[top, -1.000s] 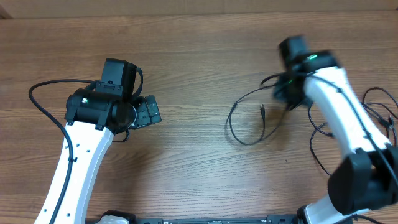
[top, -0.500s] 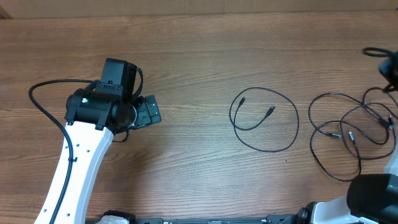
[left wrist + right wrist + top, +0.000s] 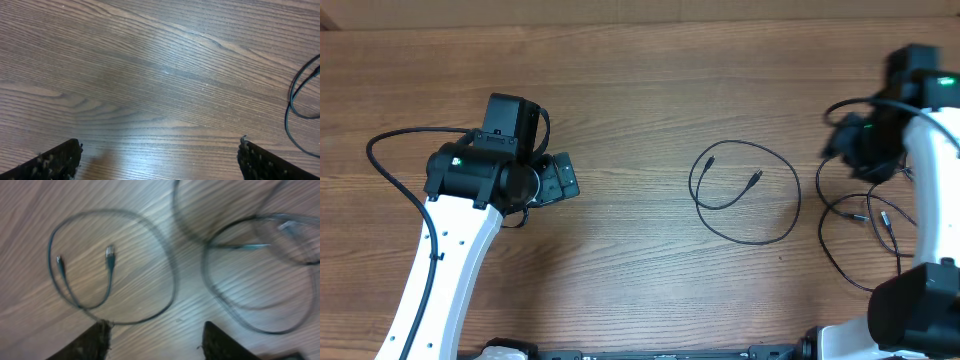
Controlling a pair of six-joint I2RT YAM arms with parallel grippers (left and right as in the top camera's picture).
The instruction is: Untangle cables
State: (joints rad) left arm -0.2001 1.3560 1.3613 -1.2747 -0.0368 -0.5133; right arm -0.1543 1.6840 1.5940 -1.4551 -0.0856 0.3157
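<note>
One thin black cable [image 3: 757, 178] lies alone in a flat loop at the table's middle, both plug ends inside the loop. More cables [image 3: 868, 215] lie overlapped in loose loops at the right. My right gripper [image 3: 860, 150], blurred, hovers over their left part. In the right wrist view the lone cable [image 3: 110, 257] lies ahead on the left and the overlapped cables [image 3: 250, 246] on the right. The right gripper [image 3: 155, 340] is open and holds nothing. My left gripper [image 3: 560, 178] is at the left, far from every cable. Seen from its wrist, the left gripper [image 3: 160, 160] is wide open over bare wood.
Brown wooden table [image 3: 640, 90]. The left arm's own thick black cord [image 3: 380, 160] arcs out to the far left. In the left wrist view a bit of the lone cable [image 3: 292, 105] shows at the right edge.
The right gripper let go of the lone cable, which now lies as a flat loop. Its arm swung off to the right, then came back over the right-hand cables with jaws open. Left arm still.
</note>
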